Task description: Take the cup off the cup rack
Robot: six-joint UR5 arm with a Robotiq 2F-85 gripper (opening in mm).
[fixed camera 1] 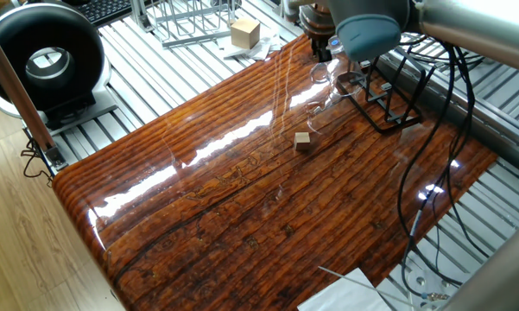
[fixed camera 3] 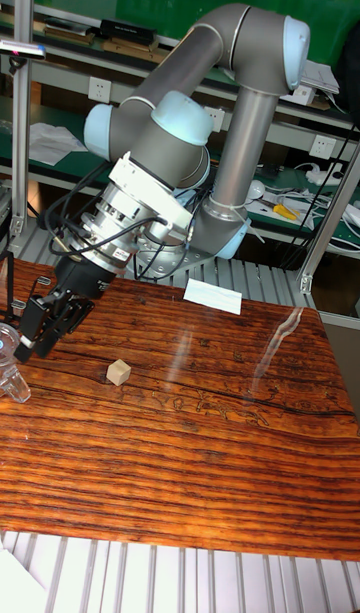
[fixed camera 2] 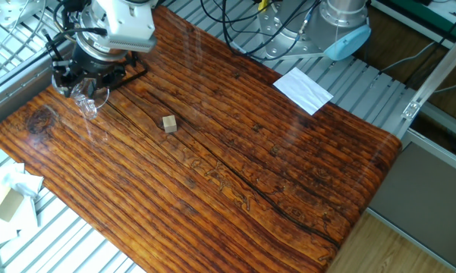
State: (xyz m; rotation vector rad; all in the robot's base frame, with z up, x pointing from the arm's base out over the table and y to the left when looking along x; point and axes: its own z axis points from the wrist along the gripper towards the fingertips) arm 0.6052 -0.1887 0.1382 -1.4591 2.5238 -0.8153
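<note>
Cup (fixed camera 3: 12, 365) just below gripper (fixed camera 3: 40, 335), beside cup rack (fixed camera 1: 389, 99), apparently resting on wood. Fingers (fixed camera 3: 28, 340) close to cup; whether around rim or clamped, cannot tell. Clear glass: rigid, light, slippery, breakable. Best hold: rim wall, moderate squeeze.

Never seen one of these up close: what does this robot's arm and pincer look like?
The arm is thick silver-grey tubing with pale blue caps at its rounded joints. A white ribbed cylinder at its wrist carries the small black pincer. Black cables loop alongside it.
</note>
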